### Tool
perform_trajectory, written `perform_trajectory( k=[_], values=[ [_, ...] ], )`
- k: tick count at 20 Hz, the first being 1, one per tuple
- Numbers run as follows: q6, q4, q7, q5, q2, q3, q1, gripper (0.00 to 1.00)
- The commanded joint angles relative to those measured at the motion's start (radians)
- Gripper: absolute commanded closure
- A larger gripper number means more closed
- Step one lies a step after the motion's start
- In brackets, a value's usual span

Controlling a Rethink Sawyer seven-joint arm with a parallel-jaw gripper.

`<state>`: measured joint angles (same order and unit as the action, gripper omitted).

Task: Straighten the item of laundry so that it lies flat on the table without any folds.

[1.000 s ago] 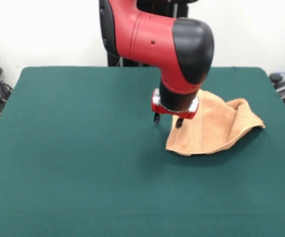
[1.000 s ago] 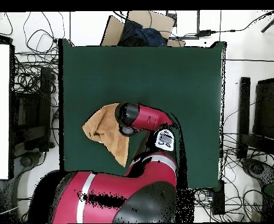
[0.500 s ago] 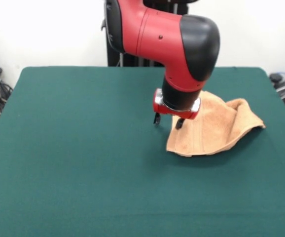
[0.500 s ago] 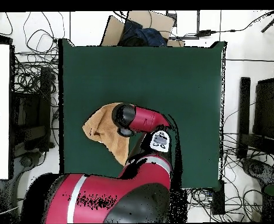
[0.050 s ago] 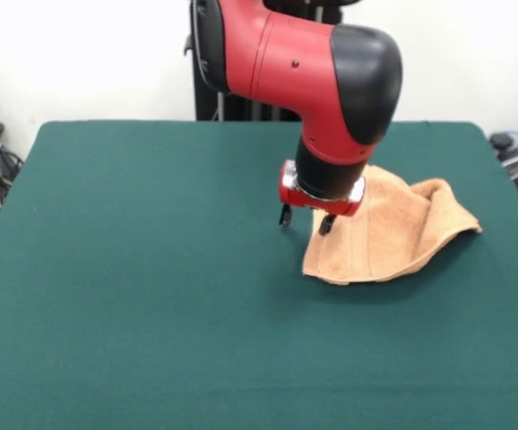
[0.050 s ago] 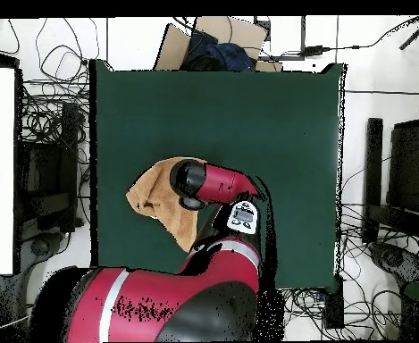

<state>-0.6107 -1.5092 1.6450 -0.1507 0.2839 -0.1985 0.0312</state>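
Towel [image 5: 386, 230], peach-orange terry cloth, lies crumpled on the green table [image 5: 151, 296], toward 3 o'clock of the table's middle in the front view. It is not flat: the cloth is folded over itself, with a raised hump at its 2 o'clock corner and a pointed tip reaching out toward 3 o'clock. A woven band runs down the near layer, and the lower edge at 6 o'clock curves round where the layers double up.

The red and black arm comes down over the towel's 9 o'clock edge. Its pincer [image 5: 305, 220] hangs just above the table, two dark fingertips [image 5: 285, 216] spread apart with nothing between them, so it is released. One tip stands over bare green felt, the other right at the towel's edge; whether that one touches the cloth cannot be told.

From overhead, the towel [image 6: 155, 198] sits toward 8 o'clock of the table's [image 6: 275, 125] middle, partly covered by the arm's black wrist at its 3 o'clock side. The pincer itself is hidden under the wrist there.

A cardboard box [image 6: 214, 42] with dark blue cloth in it stands off the table's 12 o'clock edge in the overhead view.
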Motion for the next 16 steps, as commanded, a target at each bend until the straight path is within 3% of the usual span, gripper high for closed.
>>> perform_trajectory(
  k=[1,6,16],
  values=[
    [0.258,-0.010,0.246,-0.013,-0.039,0.038,0.010,0.00],
    [0.066,0.000,0.233,-0.032,0.058,0.014,-0.011,0.00],
    [0.069,-0.021,0.232,-0.026,0.091,0.011,-0.008,0.00]
  ],
)
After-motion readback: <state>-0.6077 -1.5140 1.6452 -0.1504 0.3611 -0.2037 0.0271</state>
